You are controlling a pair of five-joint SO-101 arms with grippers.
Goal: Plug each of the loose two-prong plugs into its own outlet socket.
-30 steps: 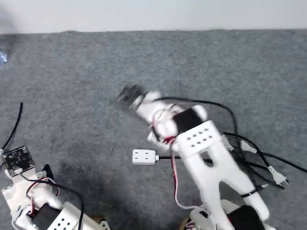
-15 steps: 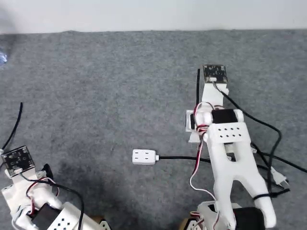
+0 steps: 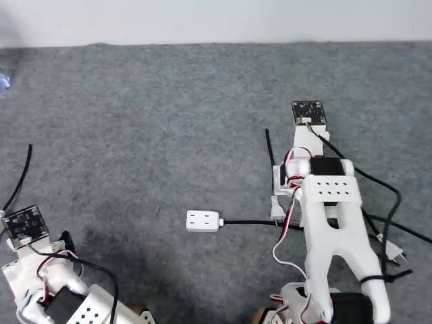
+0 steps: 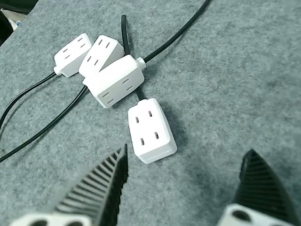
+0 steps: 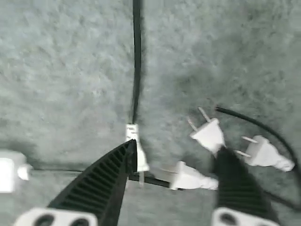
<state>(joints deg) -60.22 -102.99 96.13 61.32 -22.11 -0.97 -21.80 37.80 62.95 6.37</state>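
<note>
Plugs [image 5: 209,133], white and 2-pronged, lie loose on a grey carpet [image 3: 135,135] that runs back to a pale wall [image 3: 202,20]. The right wrist view shows 3 of them close together, their black cords [image 5: 263,127] trailing away. A 4th white cord end [image 5: 136,153] sits just beside one finger (too blurred to call it a plug).

The right pincer [image 5: 176,148] hangs over this cluster, jaws spread and gripping nothing, with 1 plug [image 5: 188,178] lying between its fingers [image 5: 103,188].

In the high view a single socket [image 3: 204,221] rests near the middle of the carpet. Its own black cord [image 3: 250,222] runs toward the right arm [image 3: 327,202], and 1 plug [image 3: 275,209] sits close against that arm.

The left pincer [image 4: 186,153] is likewise spread wide and holding nothing. It hovers near 4 white sockets [image 4: 117,81] (each with 2 pairs of slots facing up). 3 of them are bunched and touching, and the 4th [image 4: 151,130] lies nearest the fingers.
</note>
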